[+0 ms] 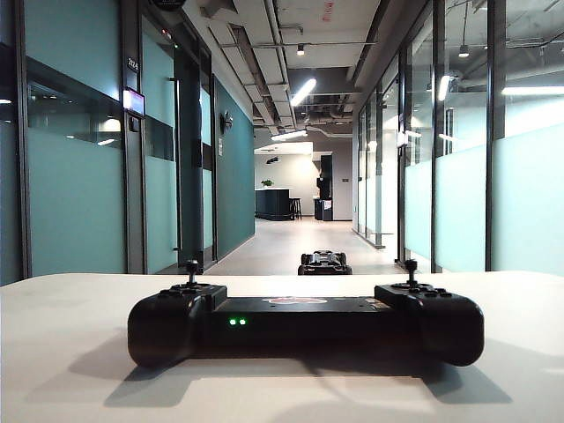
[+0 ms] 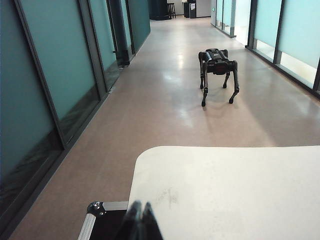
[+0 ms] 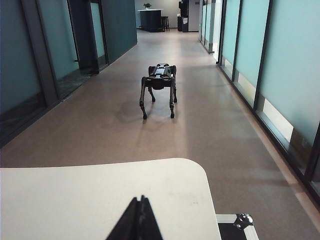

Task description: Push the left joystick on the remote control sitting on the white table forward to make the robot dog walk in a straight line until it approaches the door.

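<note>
Your remote (image 1: 306,326) sits mid-desk (image 1: 70,352), dog (image 2: 218,72) stands down the hallway; left fingers (image 2: 140,222) and right fingers (image 3: 139,220) are pinched together, holding nothing.

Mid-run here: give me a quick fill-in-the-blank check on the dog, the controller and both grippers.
1. The robot dog stands on ____ legs in the corridor.
2. The remote control rests on the ____ table.
3. The left gripper and right gripper both have their jaws ____.

Missing words: four; white; shut

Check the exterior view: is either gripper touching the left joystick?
No. The left joystick stands free on the remote control, with no gripper near it.
</note>
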